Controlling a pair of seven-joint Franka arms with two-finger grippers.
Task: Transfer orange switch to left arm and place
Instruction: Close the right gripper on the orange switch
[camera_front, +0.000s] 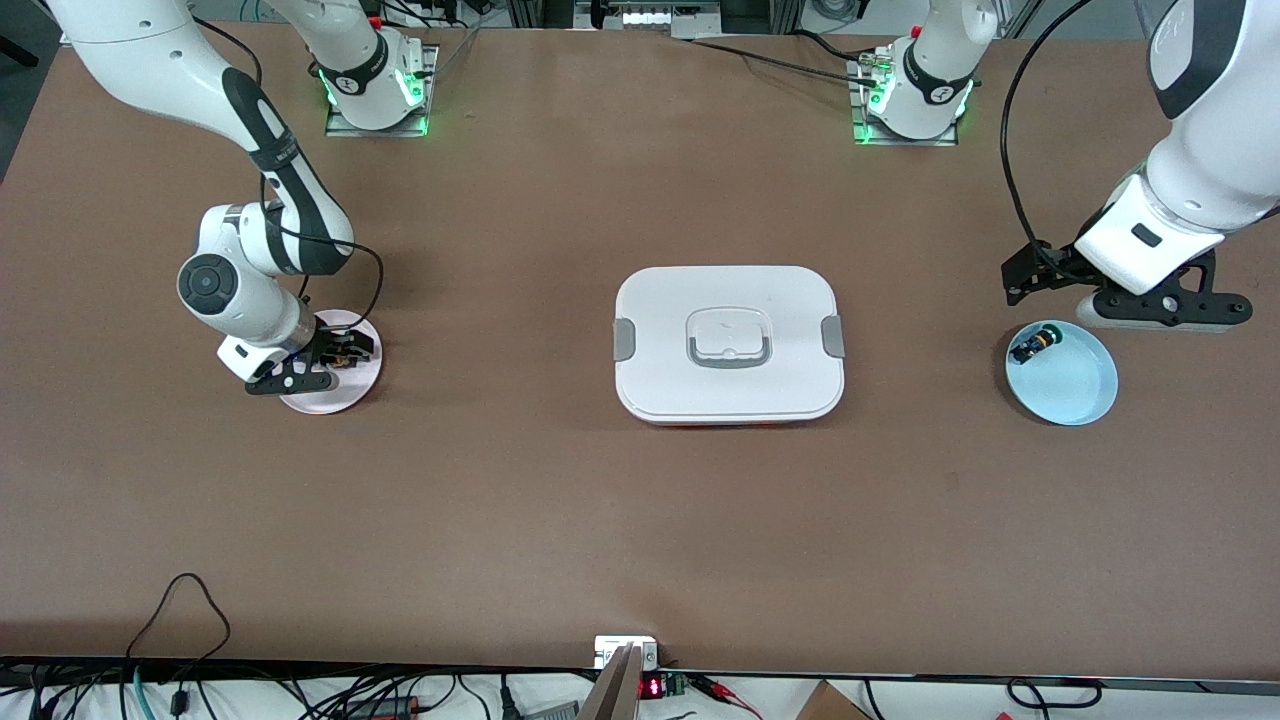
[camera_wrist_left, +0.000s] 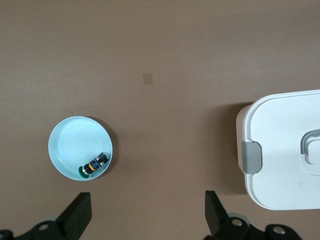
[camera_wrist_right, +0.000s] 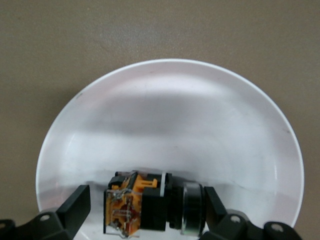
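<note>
My right gripper (camera_wrist_right: 145, 210) sits wide apart around the orange switch (camera_wrist_right: 150, 207) in the white plate (camera_wrist_right: 170, 100); my left gripper (camera_wrist_left: 147, 215) waits, fingers apart.

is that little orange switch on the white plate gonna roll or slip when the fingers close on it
The small black-and-orange cylindrical push-button switch lies on its side, so its round cap end may roll. The glossy white round plate looks slick, so it could skid. It looks rigid; the right gripper has open fingers either side.
</note>
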